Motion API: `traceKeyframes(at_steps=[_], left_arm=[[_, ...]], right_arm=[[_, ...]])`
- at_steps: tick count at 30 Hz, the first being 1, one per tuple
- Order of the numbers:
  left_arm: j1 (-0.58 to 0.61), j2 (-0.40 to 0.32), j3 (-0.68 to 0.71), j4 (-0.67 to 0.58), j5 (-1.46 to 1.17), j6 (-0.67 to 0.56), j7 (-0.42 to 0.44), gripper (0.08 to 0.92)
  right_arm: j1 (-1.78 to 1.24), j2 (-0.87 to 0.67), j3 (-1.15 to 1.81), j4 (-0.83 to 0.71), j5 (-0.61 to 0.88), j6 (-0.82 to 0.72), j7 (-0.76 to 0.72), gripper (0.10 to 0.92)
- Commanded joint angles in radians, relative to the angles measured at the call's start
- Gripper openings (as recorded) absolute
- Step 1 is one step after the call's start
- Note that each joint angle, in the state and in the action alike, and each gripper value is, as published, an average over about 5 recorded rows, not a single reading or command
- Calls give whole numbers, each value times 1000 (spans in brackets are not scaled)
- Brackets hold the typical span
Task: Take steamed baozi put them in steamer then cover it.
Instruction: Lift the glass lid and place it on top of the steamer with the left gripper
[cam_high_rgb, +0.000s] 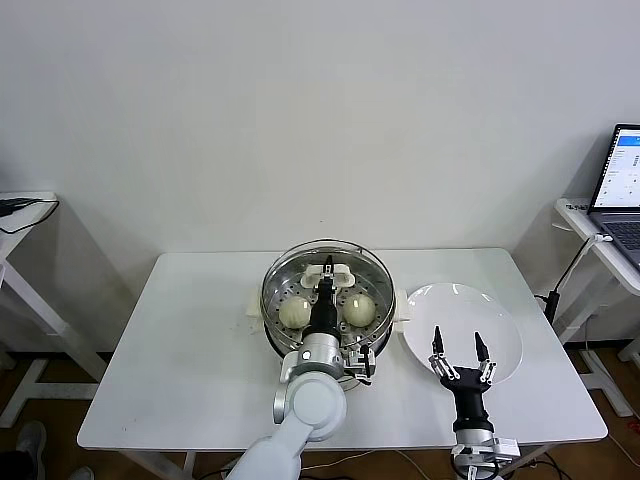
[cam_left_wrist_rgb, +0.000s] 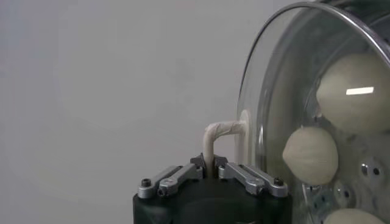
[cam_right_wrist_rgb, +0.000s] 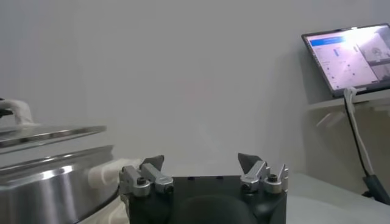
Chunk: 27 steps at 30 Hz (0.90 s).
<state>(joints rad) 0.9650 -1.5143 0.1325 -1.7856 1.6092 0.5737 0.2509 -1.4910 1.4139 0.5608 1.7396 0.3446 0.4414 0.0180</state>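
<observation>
Lowering the cover (cam_high_rgb: 322, 282) squarely onto the steamer (cam_high_rgb: 300, 345), left gripper (cam_high_rgb: 328, 275) jaws pinching its handle; baozi (cam_high_rgb: 358, 310) inside. Keep it level, seat the rim, then release. Right gripper (cam_high_rgb: 460, 352) beside steamer over plate (cam_high_rgb: 500, 315), jaws spread.

Right gripper (cam_right_wrist_rgb: 207, 173) beside the steamer (cam_right_wrist_rgb: 49, 182)
Jaws spread wide, holding nothing; a lit laptop (cam_right_wrist_rgb: 350, 58) stands far off.

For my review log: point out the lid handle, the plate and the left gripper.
lid handle (cam_left_wrist_rgb: 220, 130), left wrist view, on its bend.
plate (cam_high_rgb: 455, 305), head view, on bare surface.
left gripper (cam_left_wrist_rgb: 211, 172), left wrist view, between fingertips, shut on the handle.
</observation>
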Motion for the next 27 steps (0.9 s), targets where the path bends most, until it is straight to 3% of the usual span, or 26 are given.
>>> traceKeyframes(at_steps=[1,27], left_arm=[[8,-12,1,14,14,-2,-3,187],[22,-15,-9,24,10,-12,3,187]], right_arm=[[3,0,-1,-5,-1,1,-1,823],[5,0,-5,-9,-9,6,-2,823]])
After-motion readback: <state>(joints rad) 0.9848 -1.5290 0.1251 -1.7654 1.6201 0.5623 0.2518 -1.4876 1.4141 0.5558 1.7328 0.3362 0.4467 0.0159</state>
